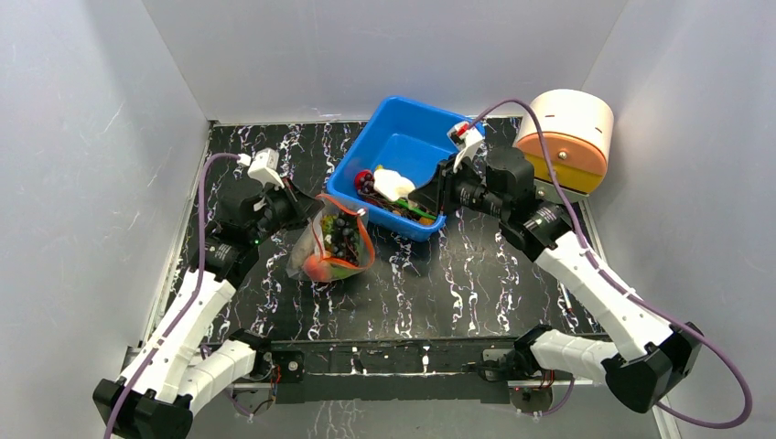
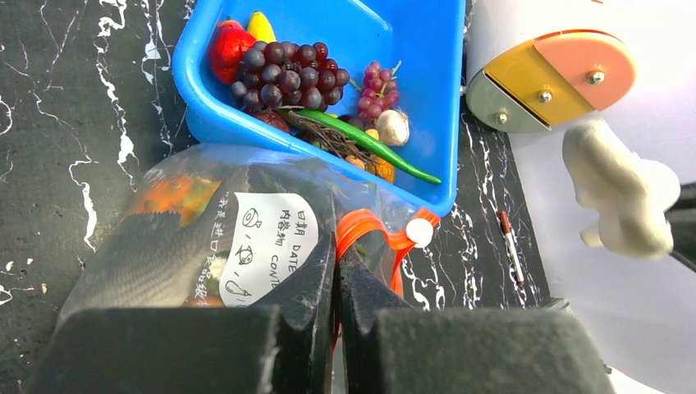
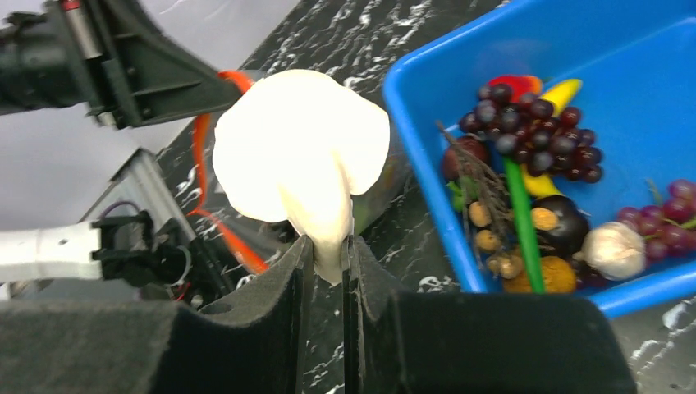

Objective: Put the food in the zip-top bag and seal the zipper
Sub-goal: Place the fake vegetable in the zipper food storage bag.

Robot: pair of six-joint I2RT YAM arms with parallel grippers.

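Right end effector around white food

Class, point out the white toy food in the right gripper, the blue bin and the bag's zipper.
white toy food (image 3: 304, 148), right wrist view, its rounded cap.
blue bin (image 1: 407, 146), top external view, bare inner floor.
zipper (image 2: 361, 223), left wrist view, the orange-red strip's bend.

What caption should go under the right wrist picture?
Right tool pinches a white toy mushroom by its stem near the blue bin.
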